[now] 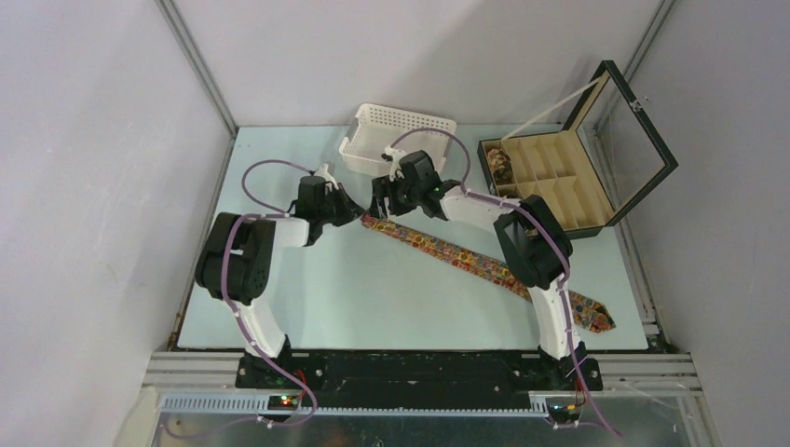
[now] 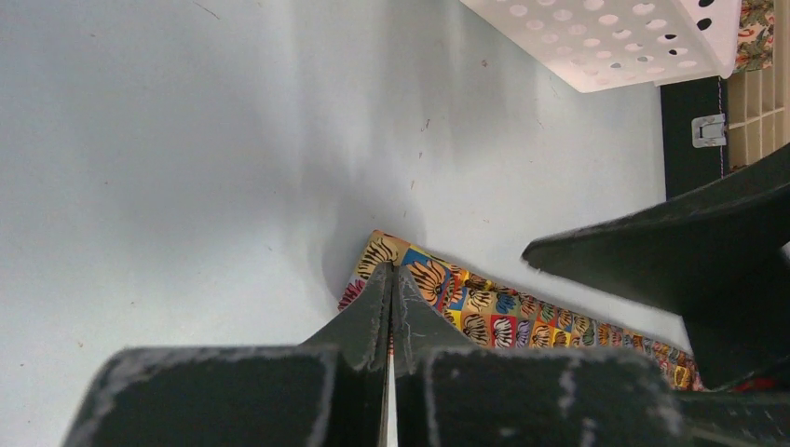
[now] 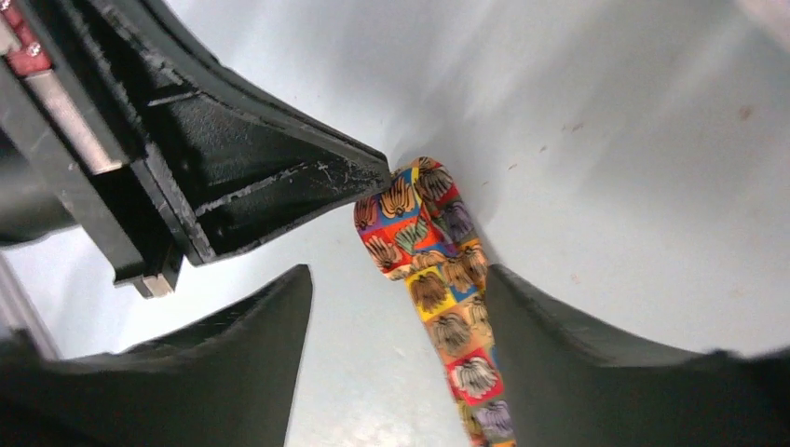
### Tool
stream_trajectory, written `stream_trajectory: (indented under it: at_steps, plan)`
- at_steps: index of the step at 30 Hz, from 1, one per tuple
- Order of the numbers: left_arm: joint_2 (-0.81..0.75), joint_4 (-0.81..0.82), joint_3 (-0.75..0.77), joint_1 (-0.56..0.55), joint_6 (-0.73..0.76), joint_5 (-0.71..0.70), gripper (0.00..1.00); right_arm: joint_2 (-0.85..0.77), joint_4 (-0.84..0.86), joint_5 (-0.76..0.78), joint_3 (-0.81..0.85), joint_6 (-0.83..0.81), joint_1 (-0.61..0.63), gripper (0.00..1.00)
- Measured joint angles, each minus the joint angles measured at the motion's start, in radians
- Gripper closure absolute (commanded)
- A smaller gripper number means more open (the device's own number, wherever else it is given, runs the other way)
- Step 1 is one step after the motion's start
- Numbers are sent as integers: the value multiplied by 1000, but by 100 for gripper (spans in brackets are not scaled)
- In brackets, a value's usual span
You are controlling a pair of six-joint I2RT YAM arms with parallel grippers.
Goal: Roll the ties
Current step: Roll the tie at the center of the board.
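One tie (image 1: 466,256) with a busy red, orange and yellow print lies flat in a diagonal strip from the table's middle to the near right corner. My left gripper (image 1: 359,212) is shut at the tie's narrow far end. In the left wrist view its closed tips (image 2: 393,272) come down on the fabric (image 2: 503,321), which shows on both sides of them. My right gripper (image 1: 380,200) hovers just beside it, open. In the right wrist view the crumpled tie end (image 3: 447,317) runs between its fingers (image 3: 399,275), close to the right one. A coiled tie (image 1: 500,165) sits in the black box.
A white perforated basket (image 1: 396,140) stands just behind both grippers. The black compartmented box (image 1: 559,182), with its glass lid (image 1: 643,140) raised, is at the back right. The two grippers are very close to each other. Grey walls enclose the table on three sides.
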Motion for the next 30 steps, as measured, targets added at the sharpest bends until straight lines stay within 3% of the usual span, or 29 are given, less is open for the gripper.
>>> stream_trajectory:
  at_steps: [1,5,12,20,30]
  plan:
    - [0,0,0,0,0,0,100,-3,-23,-5,16,-35,-1,14]
    - [0,-2,0,0,0,0,100,3,-129,-33,96,-185,-7,6]
    - [-5,-11,0,7,-1,0,98,109,-291,-52,330,-350,-3,5]
    - [-114,-11,-43,59,-29,-15,94,203,-417,-14,428,-422,26,4]
    - [-172,-3,-69,84,-39,-34,96,293,-516,67,558,-466,79,5]
